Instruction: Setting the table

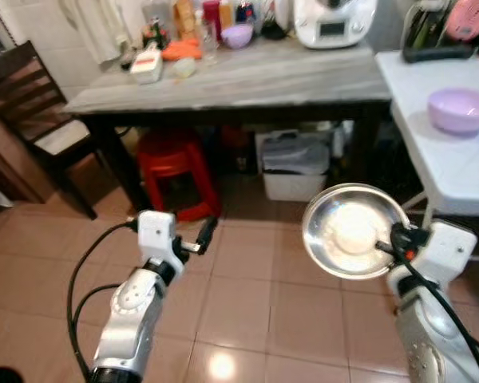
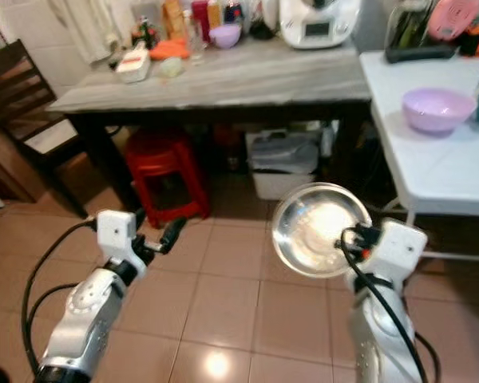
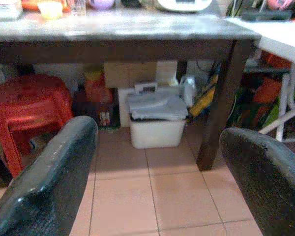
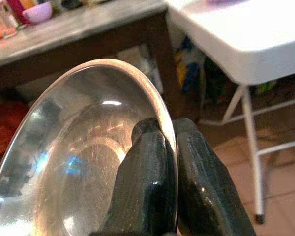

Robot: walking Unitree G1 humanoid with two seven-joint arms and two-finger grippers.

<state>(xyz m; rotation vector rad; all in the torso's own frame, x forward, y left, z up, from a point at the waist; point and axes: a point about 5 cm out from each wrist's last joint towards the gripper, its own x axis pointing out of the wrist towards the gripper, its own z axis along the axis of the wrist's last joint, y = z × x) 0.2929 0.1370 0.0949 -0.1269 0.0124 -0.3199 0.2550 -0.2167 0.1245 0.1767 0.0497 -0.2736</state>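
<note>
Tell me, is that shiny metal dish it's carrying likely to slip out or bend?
The steel dish looks thin and rigid, so it probably won't bend. The right pincer pinches only its rim, and the polished surface looks slick, so it might swivel or slide if jolted. It is likely light for its size, which should help the grip hold.

Bottles and jars [image 1: 198, 17] at far edge of grey table [image 1: 255, 78]: cut off by top edge, labels too blurred to read. White appliance [image 1: 334, 20]: top cut off. Dark chair [image 1: 33, 108]: left part out of picture. Metal bowl [image 4: 83, 157]: lower rim cut off in right wrist view, rim section hidden between fingers [image 4: 145, 187]. Storage box [image 1: 294, 165] under table: contents unreadable.
</note>
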